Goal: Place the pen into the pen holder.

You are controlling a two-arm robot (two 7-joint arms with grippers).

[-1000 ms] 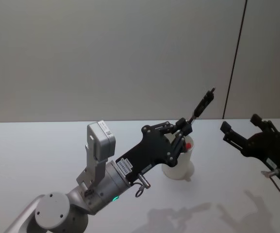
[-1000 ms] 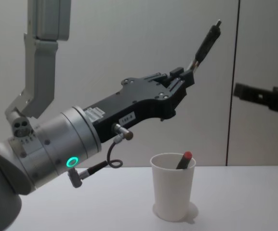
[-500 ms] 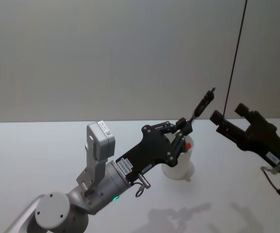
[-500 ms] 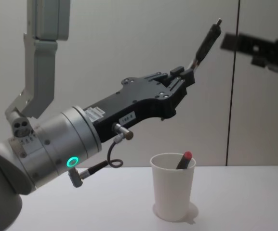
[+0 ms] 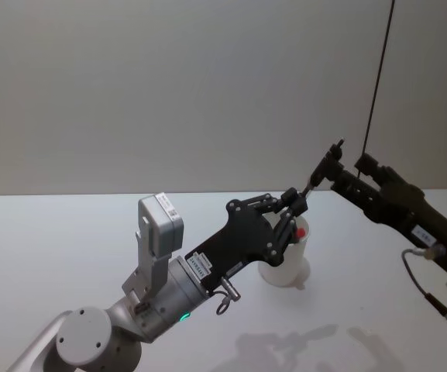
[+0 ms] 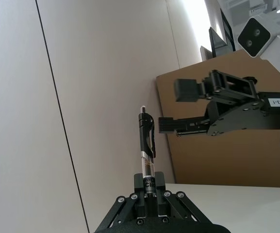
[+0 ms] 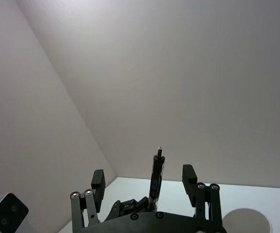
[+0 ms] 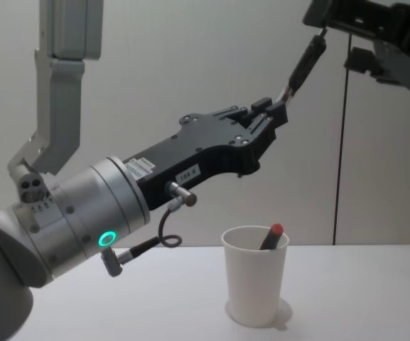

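Fingers of my right gripper (image 7: 144, 187), spread open, are now closing in on the pen (image 8: 303, 65) my left gripper (image 8: 270, 114) is pinching, seemingly for a handover above the pen holder (image 8: 255, 274).

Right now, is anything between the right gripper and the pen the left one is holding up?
Nothing visible. The right gripper is open with the pen just ahead of its fingers, none touching it yet. The left gripper holds the pen's lower end above the cup.
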